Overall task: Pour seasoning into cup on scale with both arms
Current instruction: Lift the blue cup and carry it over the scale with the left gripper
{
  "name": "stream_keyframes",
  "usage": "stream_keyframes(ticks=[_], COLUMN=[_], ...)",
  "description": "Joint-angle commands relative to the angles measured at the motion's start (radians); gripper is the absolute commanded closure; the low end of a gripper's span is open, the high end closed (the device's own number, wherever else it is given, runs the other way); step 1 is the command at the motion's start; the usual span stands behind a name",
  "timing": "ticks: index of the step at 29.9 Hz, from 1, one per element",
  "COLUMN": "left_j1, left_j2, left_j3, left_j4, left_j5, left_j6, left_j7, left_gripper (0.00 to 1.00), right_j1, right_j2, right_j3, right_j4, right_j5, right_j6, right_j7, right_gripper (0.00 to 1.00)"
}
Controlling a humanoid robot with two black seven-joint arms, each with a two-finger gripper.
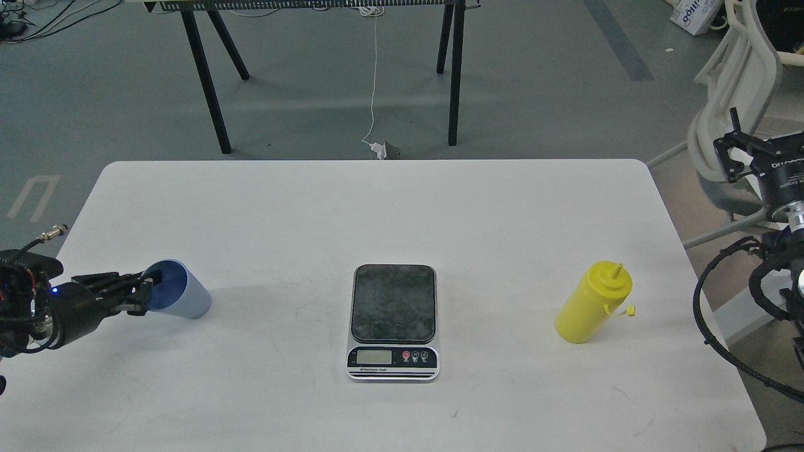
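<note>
two arms, one empty scale: cup at the pincer, pour not yet begun

on the white surface, the left pincer reaches the light blue-grey cup at its left side, dark fingers at the rim and one seemingly inside the mouth; whether they are closed on the wall cannot be told from this angle. the cup leans toward the arm, its darker blue inside showing, well apart from the kitchen scale at the centre. the right pincer hangs beyond the surface's right edge, its prongs apparently spread and holding nothing, far from the yellow squeeze bottle, which stands alone to the right of the scale.

risks, as judged from here: a thin tapered plastic cup held by the rim could slip, flex or tip on the way to the scale. set down off-centre on the dark, mottled, rounded-corner plate, it could topple during the pour. the bottle is smooth, opaque and cylindrical, so a hard squeeze could squirt past the cup; its thin nozzle looks uncapped, with the small tethered cap dangling at the side. the silver front strip carries a display and small buttons that a low arm could knock.
</note>
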Motion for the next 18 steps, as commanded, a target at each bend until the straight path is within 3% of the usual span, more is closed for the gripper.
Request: stream_keyframes(ticks=[1, 6, 12, 18], left_j1=[-0.038, -0.175, -0.435, -0.533], left_j2=[0.006, 0.038, -0.001, -0.240], left_j3=[-0.001, 0.003, 0.002, 0.003], left_j4=[-0.019, -0.125, -0.319, -0.344], left_j5=[0.002, 0.014, 0.062, 0.077], left_j6=[0.006, -0.052, -0.380, -0.576], left_j7=[-0.005, -0.018, -0.002, 0.068], left_gripper=[0.97, 0.97, 0.97, 0.97], right_j1=[-0.004, -0.024, -0.043, -0.055], right_j2=[-0.001, -0.001, -0.004, -0.048], right_j3=[0.007, 0.019, 0.039, 0.056], right_j4=[0.000, 0.001, 0.020, 0.026], right_j5=[0.000, 0.000, 0.000, 0.002], right_j6=[0.000, 0.000, 0.000, 0.000], right_j7=[0.004, 0.006, 0.006, 0.006], right_gripper=[0.00, 0.00, 0.00, 0.00])
